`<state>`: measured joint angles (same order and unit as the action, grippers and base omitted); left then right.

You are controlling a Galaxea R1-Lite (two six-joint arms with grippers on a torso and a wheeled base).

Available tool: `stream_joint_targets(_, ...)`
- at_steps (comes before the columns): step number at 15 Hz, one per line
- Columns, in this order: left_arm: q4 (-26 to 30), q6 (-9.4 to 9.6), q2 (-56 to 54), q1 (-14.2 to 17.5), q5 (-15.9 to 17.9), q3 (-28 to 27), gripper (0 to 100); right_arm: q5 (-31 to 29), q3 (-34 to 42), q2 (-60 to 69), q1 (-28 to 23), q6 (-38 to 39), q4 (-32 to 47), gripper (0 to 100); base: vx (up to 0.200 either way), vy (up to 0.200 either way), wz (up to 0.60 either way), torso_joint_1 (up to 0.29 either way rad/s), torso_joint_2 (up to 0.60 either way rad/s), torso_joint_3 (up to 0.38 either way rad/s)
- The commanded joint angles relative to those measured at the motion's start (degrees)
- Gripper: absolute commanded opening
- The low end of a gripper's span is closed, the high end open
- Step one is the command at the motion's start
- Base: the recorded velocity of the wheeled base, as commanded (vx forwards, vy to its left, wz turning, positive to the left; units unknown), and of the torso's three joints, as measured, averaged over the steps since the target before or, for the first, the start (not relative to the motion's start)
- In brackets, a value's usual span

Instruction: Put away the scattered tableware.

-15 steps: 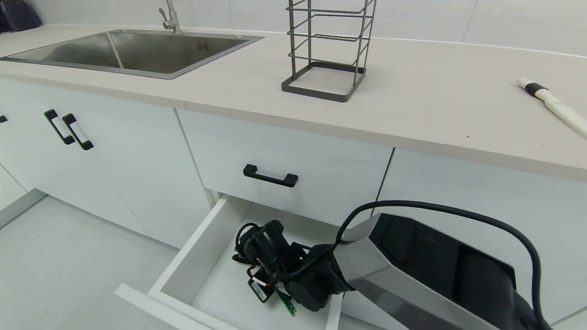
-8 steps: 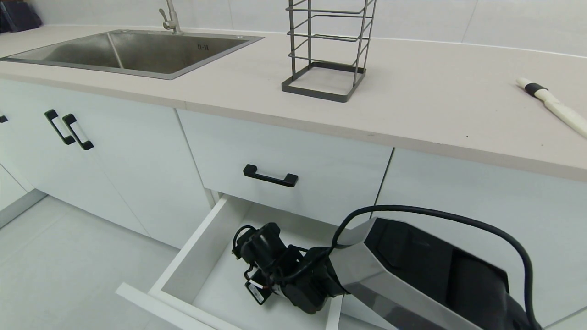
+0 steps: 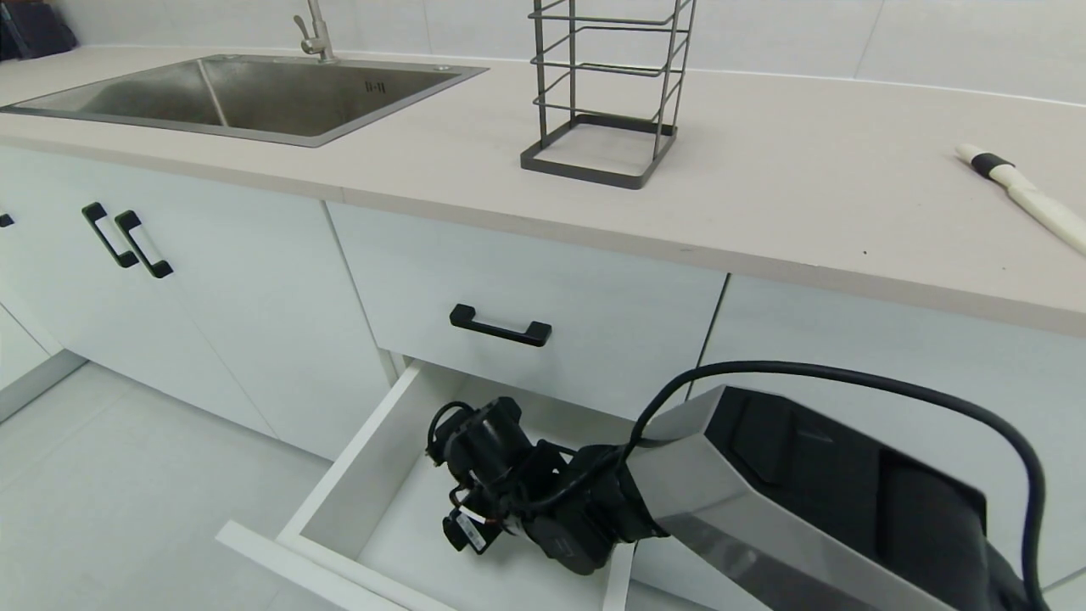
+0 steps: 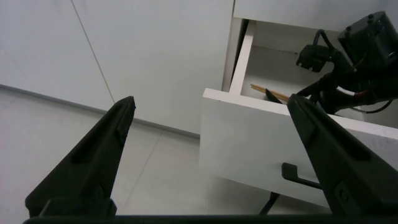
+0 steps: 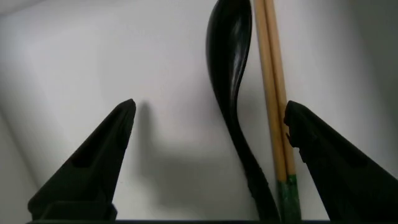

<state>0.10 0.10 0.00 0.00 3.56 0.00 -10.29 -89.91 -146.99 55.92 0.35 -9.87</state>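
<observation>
In the pulled-out lower drawer, a white box with smooth flat walls and floor, a black spoon lay beside a pair of chopsticks. The spoon was glossy, with a long narrow bowl and a curved handle. The chopsticks were straight, pale wood with green ends, lying parallel and touching each other, close against the spoon's side. The right gripper hung over both pieces inside the drawer, its dark fingers spread wide and gripping nothing. The left gripper was outside the drawer, well above the grey floor and facing the drawer front, fingers likewise apart and empty. Above, a shut drawer carried a black bar handle. On the matte beige countertop stood a dark wire rack on a square base. A stainless steel sink was set into the left end, and a white utensil with a black band lay flat at the right.
</observation>
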Motion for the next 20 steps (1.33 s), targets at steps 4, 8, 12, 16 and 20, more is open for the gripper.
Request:
stream_joint_targets(4,0.0,-0.01,0.1,0.0,0.0,0.0,100,-0.5,6.0,8.5,2.5,-0.1,-2.0,100,0.000,0.000,0.00,0.000,0.00,0.000)
stream_joint_targets(8,0.0,-0.01,0.1,0.0,0.0,0.0,100,-1.0,11.7,15.4,4.9,-0.1,-4.3,100,0.000,0.000,0.00,0.000,0.00,0.000)
stream_joint_targets(12,0.0,-0.01,0.1,0.0,0.0,0.0,100,-1.1,20.6,23.6,5.9,-0.1,-8.0,100,0.000,0.000,0.00,0.000,0.00,0.000)
stream_joint_targets(16,0.0,-0.01,0.1,0.0,0.0,0.0,100,-2.1,40.5,37.3,8.4,-0.3,-19.5,100,0.000,0.000,0.00,0.000,0.00,0.000)
stream_joint_targets(20,0.0,-0.01,0.1,0.0,0.0,0.0,100,-2.1,54.1,51.8,5.6,-0.7,-22.4,100,0.000,0.000,0.00,0.000,0.00,0.000)
